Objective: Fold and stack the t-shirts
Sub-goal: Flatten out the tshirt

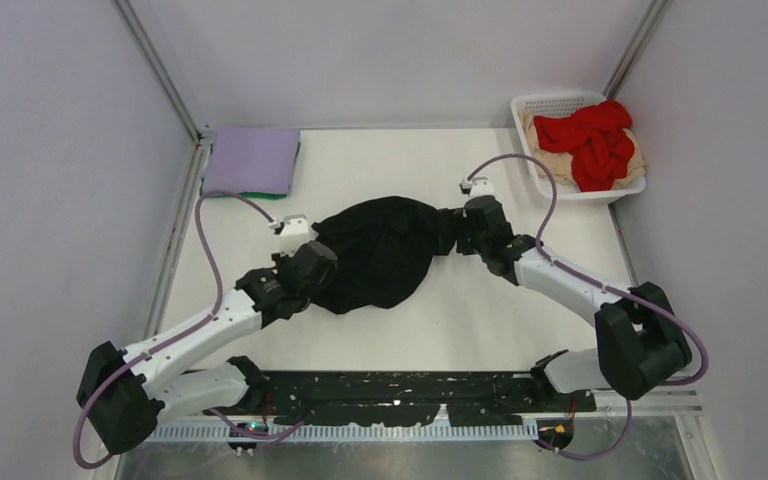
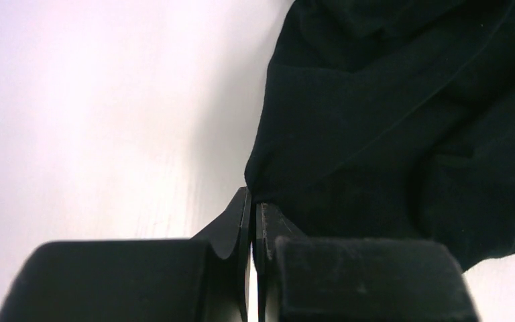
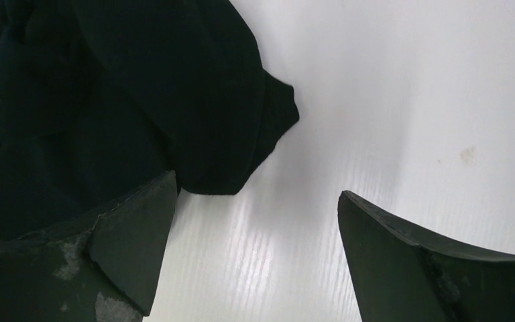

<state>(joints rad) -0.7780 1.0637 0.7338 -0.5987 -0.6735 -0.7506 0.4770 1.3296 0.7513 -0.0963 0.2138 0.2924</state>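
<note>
The black t-shirt (image 1: 380,250) lies bunched on the tabletop (image 1: 480,320) between the 2 hands, its long axis running from one hand to the other. The left hand (image 2: 251,201) is closed, and the wrist view shows the shirt's near edge drawn to a point right at its fingertips, so it appears to be pinching that edge. The rest of the cloth spreads ahead of it and toward the other arm.

The right hand (image 3: 258,194) is wide open and holds nothing. A sleeve (image 3: 241,134) of the shirt ends just ahead of its left finger, seemingly touching that fingertip, while bare tabletop fills the gap between the fingers. For this hand the cloth lies off to its left, not between the jaws. My judgement is that it must shift left and forward before closing, so that both hands can draw the shirt flat along its length.

Far beyond the left hand, a folded lavender t-shirt (image 1: 252,158) rests on a green t-shirt (image 1: 250,193). Beyond the right hand, the basket (image 1: 535,102) holds a red t-shirt (image 1: 595,140) and a beige t-shirt (image 1: 550,160), unfolded.
</note>
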